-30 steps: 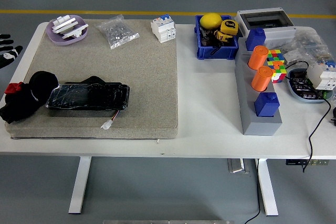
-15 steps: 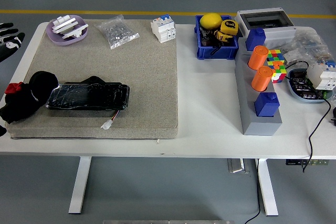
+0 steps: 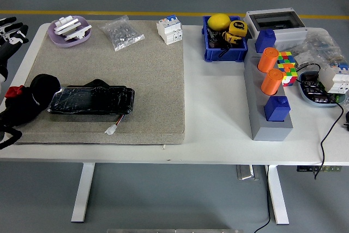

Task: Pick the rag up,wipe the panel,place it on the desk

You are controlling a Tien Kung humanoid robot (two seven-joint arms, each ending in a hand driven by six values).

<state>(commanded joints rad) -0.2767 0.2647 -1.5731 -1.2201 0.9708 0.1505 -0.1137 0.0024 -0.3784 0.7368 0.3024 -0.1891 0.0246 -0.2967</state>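
Left robot hand [image 3: 12, 31] hovers released, fingers spread, off the desk [image 3: 218, 113] corner; crumpled black rag [image 3: 27, 102] lies against the glossy black panel [image 3: 91, 101] — a grab might drag the panel along.

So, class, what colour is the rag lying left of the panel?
Black, with a small red patch, seen in the head view: the rag beside the panel.

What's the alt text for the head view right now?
The robot's left hand hovers, fingers spread, at the table's left edge, beyond a black rag and dark panel lying on a tan mat. Bins and parts crowd the right side.
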